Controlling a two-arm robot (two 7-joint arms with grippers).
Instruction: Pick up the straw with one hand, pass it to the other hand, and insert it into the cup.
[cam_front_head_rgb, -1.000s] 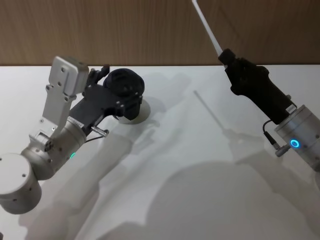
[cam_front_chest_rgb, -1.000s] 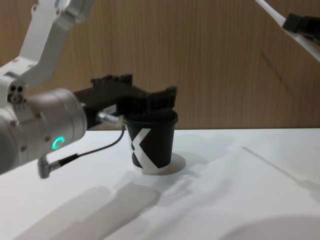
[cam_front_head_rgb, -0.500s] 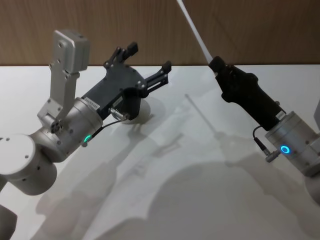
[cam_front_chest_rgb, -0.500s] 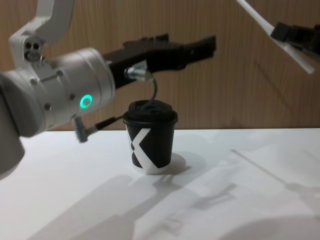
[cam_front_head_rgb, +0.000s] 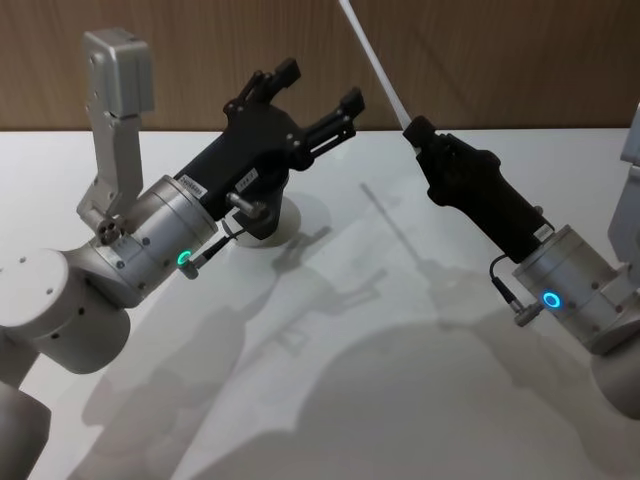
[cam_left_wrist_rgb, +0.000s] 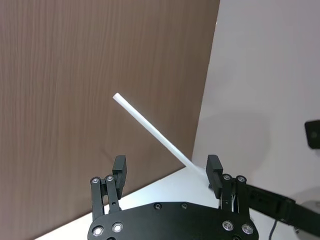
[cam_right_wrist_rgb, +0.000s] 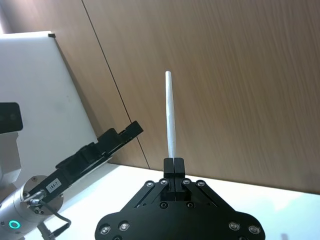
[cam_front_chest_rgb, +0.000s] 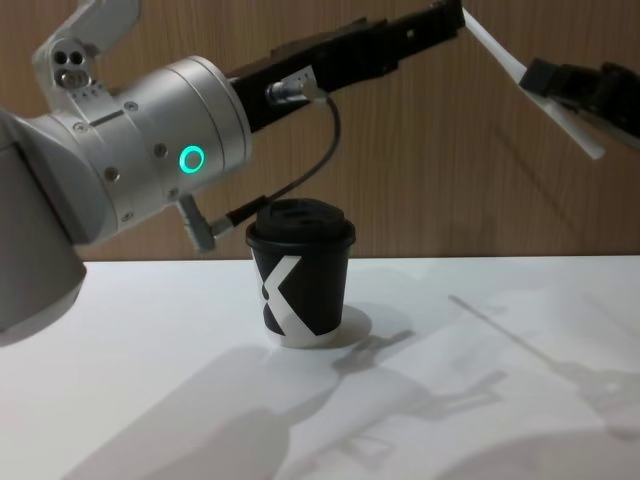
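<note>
The long white straw (cam_front_head_rgb: 378, 65) slants up and to the left out of my right gripper (cam_front_head_rgb: 415, 128), which is shut on its lower part. The right wrist view has the straw (cam_right_wrist_rgb: 171, 115) rising straight from the closed fingertips of the right gripper (cam_right_wrist_rgb: 174, 162). My left gripper (cam_front_head_rgb: 320, 85) is open and raised in the air, pointing at the straw from the left, a short way off it. Seen from the left wrist, the straw (cam_left_wrist_rgb: 155, 132) crosses ahead of the gap of the left gripper (cam_left_wrist_rgb: 166, 164). The black cup (cam_front_chest_rgb: 300, 270) with a white X and lid stands upright below the left arm.
The white table (cam_front_head_rgb: 400, 350) spreads in front of a brown wooden wall (cam_front_head_rgb: 500, 60). A thin dark cable (cam_front_chest_rgb: 300, 180) hangs from the left wrist just above the cup's lid. Shadows of both arms lie across the table's middle.
My left gripper has lifted from the cup's height and swung up to the right toward the straw, staying open. My right gripper has carried the straw leftward and a little lower.
</note>
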